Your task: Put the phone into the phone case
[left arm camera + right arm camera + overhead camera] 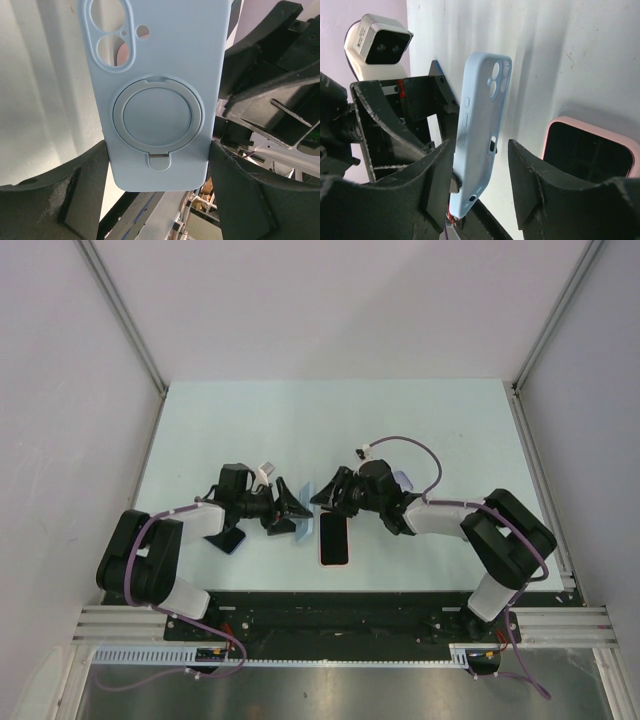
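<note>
The light blue phone case (303, 524) stands on edge above the table, pinched across its width by my left gripper (290, 508). In the left wrist view the case's back (155, 100) with its ring stand faces the camera, and the gripper (157, 165) is shut on its lower sides. The phone (333, 538), pink-edged with a black screen, lies flat on the table just right of the case. My right gripper (322, 495) is open. In the right wrist view its jaws (480, 160) straddle the case's lower end (480, 125), with a gap on the phone's (590, 155) side.
A dark flat object (230, 538) lies on the table by the left arm. A small pale blue piece (403, 480) sits behind the right wrist. The pale table (330, 420) is fenced by white walls left, right and behind.
</note>
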Available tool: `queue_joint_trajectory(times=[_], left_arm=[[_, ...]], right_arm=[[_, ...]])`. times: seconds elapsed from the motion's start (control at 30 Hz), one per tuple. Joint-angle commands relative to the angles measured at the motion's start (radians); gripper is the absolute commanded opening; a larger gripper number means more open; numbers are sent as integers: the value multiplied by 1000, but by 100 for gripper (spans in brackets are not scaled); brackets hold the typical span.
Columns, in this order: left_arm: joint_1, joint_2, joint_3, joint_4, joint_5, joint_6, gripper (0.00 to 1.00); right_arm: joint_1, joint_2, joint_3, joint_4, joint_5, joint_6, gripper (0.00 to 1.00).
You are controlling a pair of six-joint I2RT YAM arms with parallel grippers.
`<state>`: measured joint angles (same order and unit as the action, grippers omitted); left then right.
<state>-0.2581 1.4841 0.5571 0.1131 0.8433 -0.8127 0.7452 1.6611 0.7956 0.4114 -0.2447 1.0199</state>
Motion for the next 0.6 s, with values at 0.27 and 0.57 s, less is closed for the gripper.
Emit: queue_joint_trajectory(times=[0.27,0.57], left_arm=[[-7,-58,-14,33,54,-14,52],[-7,-80,26,-105,-7,79,87]], right_arm=[[6,101,44,193,-110,95,33],[25,43,44,156,-68,103,0]])
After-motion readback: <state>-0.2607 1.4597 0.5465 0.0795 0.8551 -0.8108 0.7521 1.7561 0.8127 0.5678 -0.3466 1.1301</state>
